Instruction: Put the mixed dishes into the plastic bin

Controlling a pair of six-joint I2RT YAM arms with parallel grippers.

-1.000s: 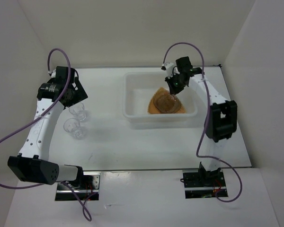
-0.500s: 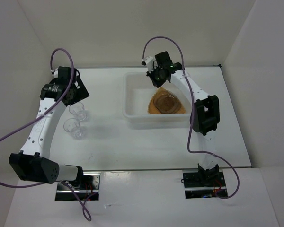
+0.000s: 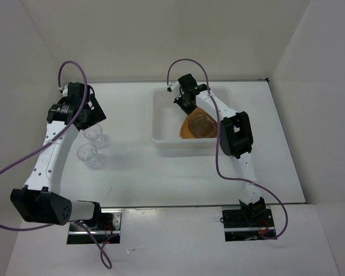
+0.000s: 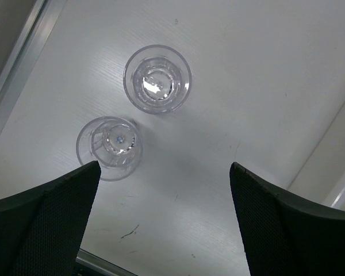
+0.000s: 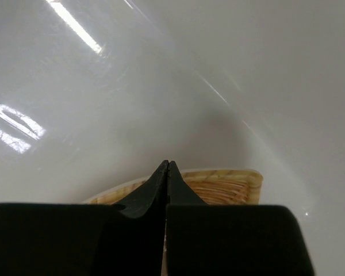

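top external view: the orange-tan woven fan-shaped plate (image 3: 187, 130) lies inside the translucent white rectangular plastic bin (image 3: 184, 145), towards its right, with a translucent grey speckled rounded-square plate (image 3: 202, 123) stacked on it. whether a second grey plate lies there i cannot tell. two small clear ribbed plastic cups, far cup (image 3: 95, 135) and near cup (image 3: 88, 154), stand on the white table (image 3: 161, 172), well left of the bin.

the right gripper (image 5: 167, 165), fingers pressed together and empty, points into the bin at the woven plate's far edge. the left gripper (image 4: 164, 167), spread wide, hovers above the cups.

the plates in the bin look like the step in hand. the next move calls for opening the right gripper and closing gently on a plate's edge.

no brand, label or writing is readable.
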